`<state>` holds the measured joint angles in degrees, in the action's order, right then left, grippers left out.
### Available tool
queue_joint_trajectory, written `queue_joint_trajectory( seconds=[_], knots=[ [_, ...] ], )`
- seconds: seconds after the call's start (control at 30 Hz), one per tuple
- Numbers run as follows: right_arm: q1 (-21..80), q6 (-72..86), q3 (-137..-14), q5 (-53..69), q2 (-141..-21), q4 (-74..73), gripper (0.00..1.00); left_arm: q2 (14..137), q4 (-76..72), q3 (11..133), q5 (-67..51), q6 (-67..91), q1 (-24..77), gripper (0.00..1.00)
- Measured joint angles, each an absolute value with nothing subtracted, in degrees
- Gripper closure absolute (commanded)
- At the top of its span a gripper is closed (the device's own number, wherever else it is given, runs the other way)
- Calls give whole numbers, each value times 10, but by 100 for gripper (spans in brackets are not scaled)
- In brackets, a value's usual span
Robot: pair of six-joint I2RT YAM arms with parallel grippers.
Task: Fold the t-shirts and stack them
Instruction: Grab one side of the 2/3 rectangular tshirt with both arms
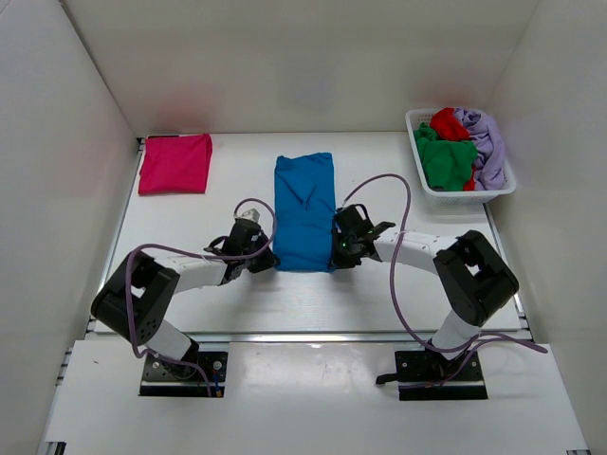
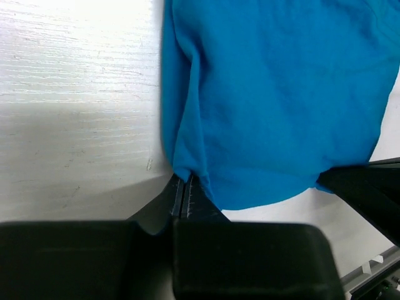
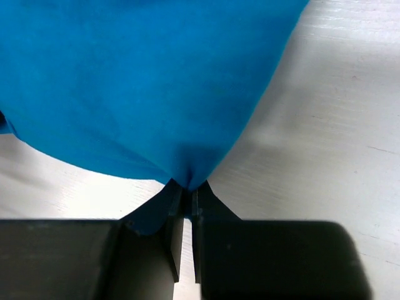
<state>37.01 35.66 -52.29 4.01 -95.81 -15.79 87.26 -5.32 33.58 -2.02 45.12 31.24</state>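
Pinching the near left corner of the bright blue t-shirt [image 1: 304, 210] with the left gripper [image 2: 185, 190], fingers pressed tight together on a small bunch of hem, cloth puckering up into the jaws. Pinching the near right corner of the same shirt with the right gripper [image 3: 187, 195] in the same way, fingers nipped shut on a fold of fabric gathering to a point between them. Lying as a long folded strip in the middle of the worktop [image 1: 379, 294], running from the near edge towards the far edge, creasing a little towards its far end, with its near hem sagging in a shallow curve between the two pinched corners. Coming in at that near end from opposite sides, one gripper at each corner. Resting folded flat in the far left corner of the worktop, well apart from the blue one, a magenta-pink t-shirt [image 1: 175, 163]. Sitting in the far right corner, a white plastic lattice basket [image 1: 469, 195], holding a green t-shirt [image 1: 446, 161], a red t-shirt [image 1: 449, 123] and a lavender t-shirt [image 1: 486, 142], all crumpled together in one loose heap.
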Motion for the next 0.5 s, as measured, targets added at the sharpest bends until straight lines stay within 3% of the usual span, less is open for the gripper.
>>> queue_joint_trajectory(
  seconds=[0.3, 0.5],
  knots=[
    [368, 304, -538, 78, -948, -231, 100, 809, 9, 309, -55, 442, 315, 100],
    [395, 286, -499, 129, -879, -283, 100, 667, 69, 223, -76, 467, 358, 100]
  ],
)
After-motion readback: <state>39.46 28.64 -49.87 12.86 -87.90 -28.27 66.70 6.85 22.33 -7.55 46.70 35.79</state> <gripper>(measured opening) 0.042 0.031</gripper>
